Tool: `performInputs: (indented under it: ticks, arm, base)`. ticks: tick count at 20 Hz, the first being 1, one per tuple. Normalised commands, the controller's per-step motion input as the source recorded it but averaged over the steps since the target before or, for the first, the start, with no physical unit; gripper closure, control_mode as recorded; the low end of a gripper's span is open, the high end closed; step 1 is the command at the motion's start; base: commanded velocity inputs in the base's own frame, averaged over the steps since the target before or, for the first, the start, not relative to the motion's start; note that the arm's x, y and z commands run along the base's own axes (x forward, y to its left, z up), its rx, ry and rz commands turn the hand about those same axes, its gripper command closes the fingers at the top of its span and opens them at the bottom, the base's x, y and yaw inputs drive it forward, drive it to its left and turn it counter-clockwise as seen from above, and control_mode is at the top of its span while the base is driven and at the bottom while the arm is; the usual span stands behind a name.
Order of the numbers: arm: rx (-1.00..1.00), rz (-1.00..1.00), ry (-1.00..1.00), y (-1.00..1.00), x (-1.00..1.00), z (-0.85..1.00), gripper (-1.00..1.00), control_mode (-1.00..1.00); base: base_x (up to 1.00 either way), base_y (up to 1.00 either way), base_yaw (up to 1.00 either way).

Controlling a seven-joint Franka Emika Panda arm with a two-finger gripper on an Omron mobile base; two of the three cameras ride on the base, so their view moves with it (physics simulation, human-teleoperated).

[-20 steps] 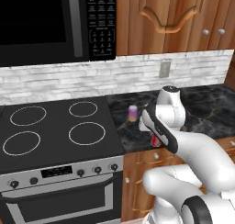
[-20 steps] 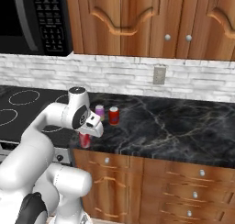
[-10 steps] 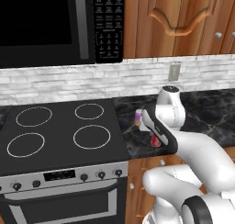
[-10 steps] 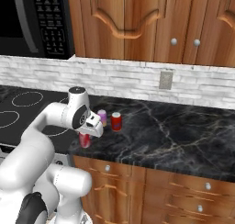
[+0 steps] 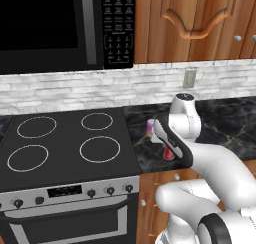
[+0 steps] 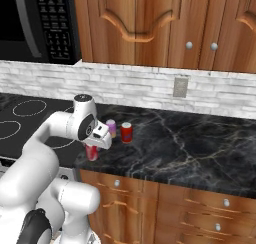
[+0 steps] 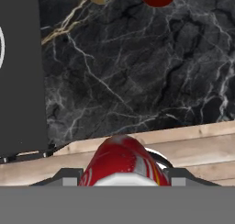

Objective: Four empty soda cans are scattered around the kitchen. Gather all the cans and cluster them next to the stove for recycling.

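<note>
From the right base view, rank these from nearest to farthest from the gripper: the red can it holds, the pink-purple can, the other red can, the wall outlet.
1. The red can in the gripper, at the counter's front edge beside the stove.
2. The pink-purple can, just behind, toward the wall.
3. The other red can, to the pink-purple one's right.
4. The wall outlet, up on the brick backsplash.

Surfaces by the stove

Counter [image 6: 190,148] looked polished black marble; stove [image 5: 65,148] was glossy black glass; cabinets [image 6: 150,18] were carved, varnished brown wood.
</note>
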Motion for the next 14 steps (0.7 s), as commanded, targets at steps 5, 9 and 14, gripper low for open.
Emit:
performInputs:
  ticks: [5, 9, 14]
  arm:
    - [0.0, 0.0, 0.0, 0.0, 0.0, 0.0, 1.0, 1.0]
    - [0.03, 0.0, 0.0, -0.06, 0.16, 0.04, 1.0, -1.0]
    - [0.04, 0.0, 0.0, -0.12, 0.37, 0.04, 1.0, -1.0]
  base:
    - [0.0, 0.0, 0.0]
    - [0.0, 0.0, 0.0]
    - [0.0, 0.0, 0.0]
